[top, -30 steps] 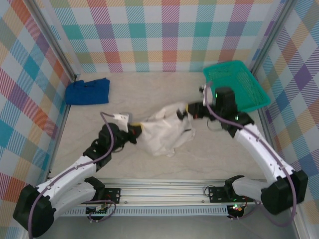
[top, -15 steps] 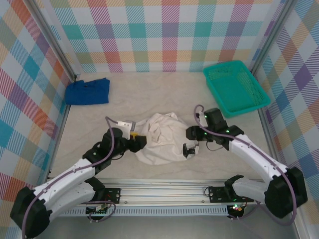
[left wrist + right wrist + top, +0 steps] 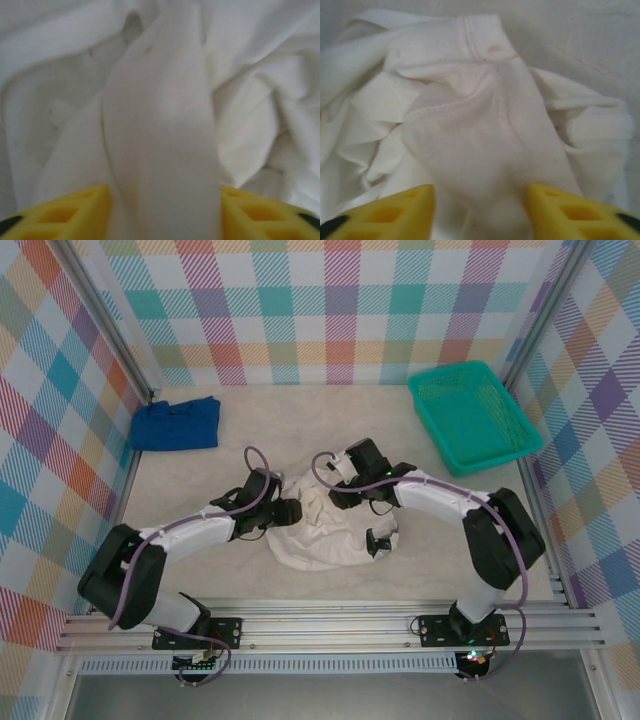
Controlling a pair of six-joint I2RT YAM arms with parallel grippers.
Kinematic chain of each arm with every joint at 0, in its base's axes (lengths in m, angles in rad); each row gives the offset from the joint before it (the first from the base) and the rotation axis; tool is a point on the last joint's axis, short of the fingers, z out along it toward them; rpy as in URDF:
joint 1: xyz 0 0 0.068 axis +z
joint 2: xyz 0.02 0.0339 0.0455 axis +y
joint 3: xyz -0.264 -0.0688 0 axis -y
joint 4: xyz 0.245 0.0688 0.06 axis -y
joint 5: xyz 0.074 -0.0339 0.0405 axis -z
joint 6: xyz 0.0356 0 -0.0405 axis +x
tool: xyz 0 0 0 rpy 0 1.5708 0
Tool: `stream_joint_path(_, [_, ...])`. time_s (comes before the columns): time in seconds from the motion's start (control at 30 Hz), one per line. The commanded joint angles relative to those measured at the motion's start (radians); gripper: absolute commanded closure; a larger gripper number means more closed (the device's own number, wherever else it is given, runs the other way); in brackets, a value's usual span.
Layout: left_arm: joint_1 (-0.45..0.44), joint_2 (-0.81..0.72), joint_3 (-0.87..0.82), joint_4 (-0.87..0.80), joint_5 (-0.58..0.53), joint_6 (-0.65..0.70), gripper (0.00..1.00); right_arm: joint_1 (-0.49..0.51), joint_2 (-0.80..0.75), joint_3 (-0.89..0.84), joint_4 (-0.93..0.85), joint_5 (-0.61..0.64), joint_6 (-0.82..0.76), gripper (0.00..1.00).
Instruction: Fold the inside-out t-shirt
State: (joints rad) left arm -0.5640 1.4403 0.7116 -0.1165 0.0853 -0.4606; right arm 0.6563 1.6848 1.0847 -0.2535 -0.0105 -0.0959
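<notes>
Top external view: the inside-out t-shirt (image 3: pixel 318 538) lies crumpled in a rounded heap near the middle of the table (image 3: pixel 300 435), between the two arms. The left gripper (image 3: pixel 291 512) reaches in at the heap's left edge and touches the cloth. The right gripper (image 3: pixel 336 496) is set on the heap's far upper part, close to the left one. A folded blue garment (image 3: pixel 177 423) lies well apart at the far left, and a green basket (image 3: pixel 476 420) stands at the far right corner.

Left wrist view: a thick upright fold of the white t-shirt (image 3: pixel 160 125) runs straight between the left gripper's (image 3: pixel 164 220) yellow fingers (image 3: pixel 65 216) and fills the gap from one to the other, but the jaws are still closing on the cloth. More rumpled fabric spreads behind it.

Right wrist view: a rounded hump of the t-shirt (image 3: pixel 470 120), with a stitched hem at its far end, sits between the right gripper's (image 3: pixel 480 202) yellow fingers (image 3: pixel 387 212). The cloth reaches both fingers, but I cannot tell whether it is actually pinched.
</notes>
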Motion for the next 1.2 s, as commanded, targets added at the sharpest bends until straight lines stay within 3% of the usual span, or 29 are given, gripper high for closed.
stream_joint_path(0.0, [0.008, 0.005, 0.041, -0.003, 0.044, -0.02, 0.67, -0.003, -0.015, 0.031, 0.05, 0.027, -0.045, 0.81])
stream_joint_path(0.07, [0.031, -0.036, 0.047, 0.001, 0.034, -0.006, 0.93, -0.018, -0.086, 0.02, 0.072, -0.003, -0.019, 0.96])
stream_joint_path(0.1, [0.047, -0.066, 0.047, 0.009, 0.033, -0.002, 1.0, -0.032, -0.123, 0.015, 0.079, -0.038, -0.012, 1.0])
stream_joint_path(0.33, [0.132, -0.426, 0.028, 0.093, -0.014, 0.064, 1.0, -0.232, -0.432, 0.01, 0.177, -0.415, 0.195, 1.0])
stream_joint_path(0.47, [0.166, -0.575, -0.033, 0.091, -0.084, 0.091, 1.0, -0.278, -0.518, -0.014, 0.177, -0.475, 0.236, 1.0])
stream_joint_path(0.63, [0.19, -0.585, -0.077, -0.041, -0.155, 0.076, 1.0, -0.283, -0.57, -0.15, 0.158, -0.54, 0.277, 1.0])
stream_joint_path(0.73, [0.188, -0.545, -0.151, -0.069, -0.088, 0.043, 0.94, -0.275, -0.596, -0.291, 0.146, -0.591, 0.332, 1.0])
stream_joint_path(0.83, [0.187, -0.551, -0.239, -0.071, -0.033, 0.006, 0.86, -0.192, -0.606, -0.419, 0.108, -0.548, 0.383, 0.98])
stream_joint_path(0.97, [0.185, -0.639, -0.275, -0.103, -0.039, 0.004, 0.54, -0.008, -0.564, -0.518, 0.065, -0.44, 0.404, 0.92])
stream_joint_path(1.07, [0.177, -0.653, -0.248, -0.084, -0.023, 0.025, 0.4, 0.008, -0.549, -0.559, 0.093, -0.416, 0.427, 0.91])
stream_joint_path(1.17, [0.124, -0.568, -0.202, -0.007, 0.032, 0.045, 0.33, 0.007, -0.563, -0.564, 0.097, -0.378, 0.413, 0.84])
